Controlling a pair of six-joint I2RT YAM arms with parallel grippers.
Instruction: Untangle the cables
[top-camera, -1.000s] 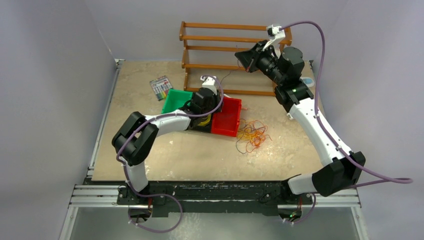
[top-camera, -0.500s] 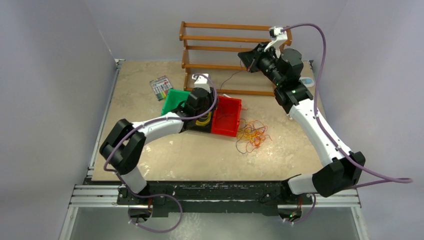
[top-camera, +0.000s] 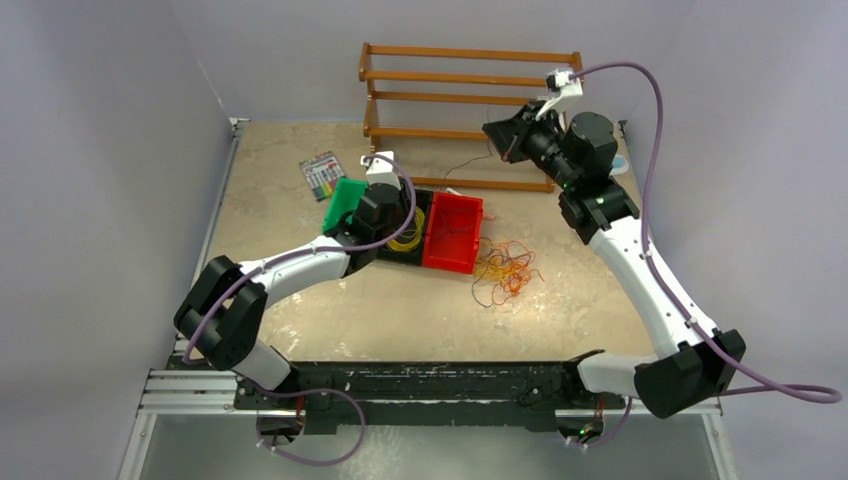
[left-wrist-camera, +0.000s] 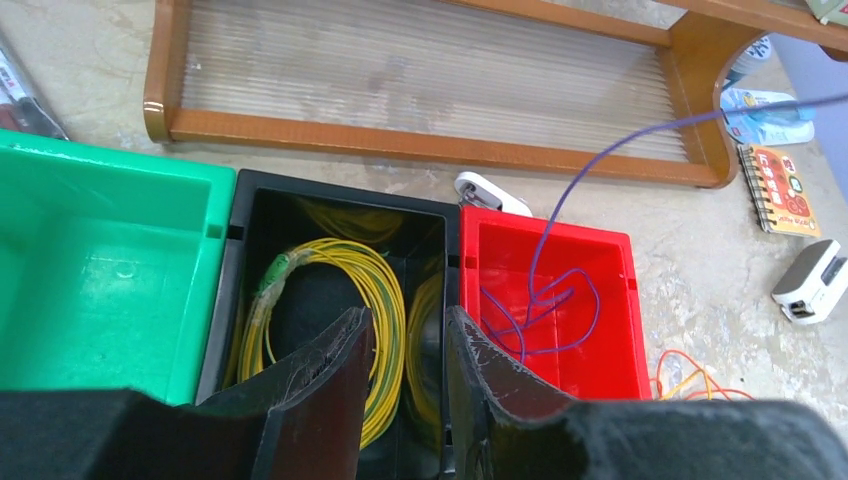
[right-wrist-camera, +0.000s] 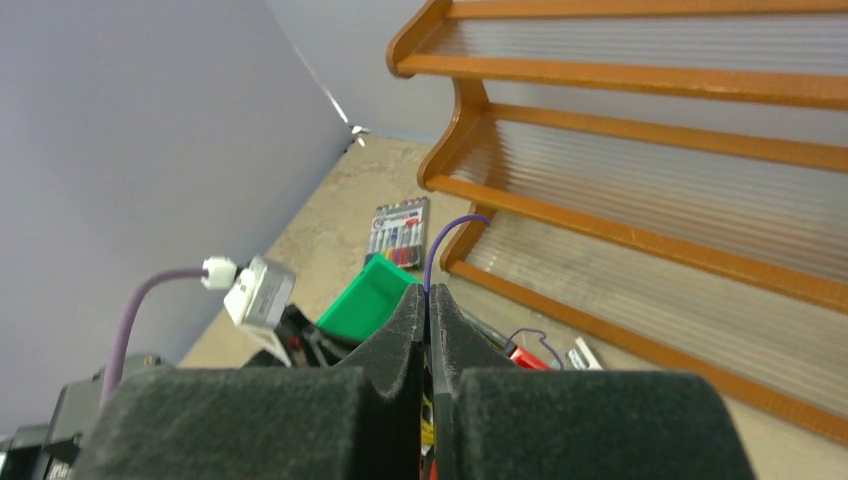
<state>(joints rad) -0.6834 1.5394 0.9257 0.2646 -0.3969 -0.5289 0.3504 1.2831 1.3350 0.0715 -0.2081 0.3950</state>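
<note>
Done: yellow cables (left-wrist-camera: 372, 292) in black bin (left-wrist-camera: 238, 215) | Underway: purple cable (left-wrist-camera: 570, 190), pinched by right tool (right-wrist-camera: 428, 300), enters red bin (left-wrist-camera: 622, 300) | Pending: orange tangle (top-camera: 505, 268) on bench (top-camera: 290, 175) | left tool (left-wrist-camera: 405, 328) parted, empty

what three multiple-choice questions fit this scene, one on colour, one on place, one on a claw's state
1. The cable running from the red bin up to the right claw is: A purple, B yellow, C orange.
2. The yellow cables lie in: A the red bin, B the black bin, C the right claw.
3. The left claw is: A shut on a yellow cable, B shut on the black bin's wall, C open, holding nothing.
Answers: 1 A, a purple strand is pinched between the shut fingers; 2 B, the coils sit inside the black walls; 3 C, a clear gap shows between its fingers.
</note>
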